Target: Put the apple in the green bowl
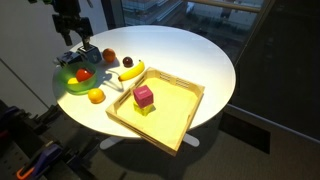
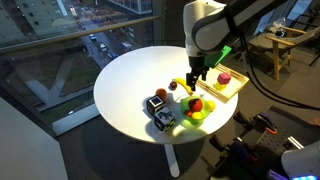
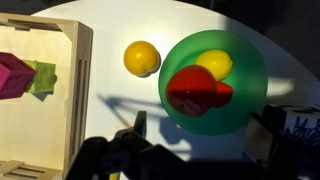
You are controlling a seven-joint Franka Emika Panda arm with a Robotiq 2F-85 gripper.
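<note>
The green bowl (image 3: 240, 105) lies below my gripper (image 3: 200, 135) in the wrist view. The red apple (image 3: 190, 92) rests inside it, next to a yellow fruit (image 3: 216, 64). My gripper is open and empty, its fingers apart above the bowl's near rim and clear of the apple. In both exterior views the gripper (image 1: 75, 42) (image 2: 197, 78) hangs above the bowl (image 1: 70, 86) (image 2: 205, 122), with the apple (image 1: 83, 74) (image 2: 196, 105) in it.
An orange fruit (image 3: 142, 57) lies on the white table between the bowl and a wooden tray (image 3: 78, 90) holding a magenta block (image 1: 144, 96). A banana (image 1: 132, 72), a red-orange fruit (image 1: 109, 57) and a small dark toy (image 2: 160, 110) lie near the bowl.
</note>
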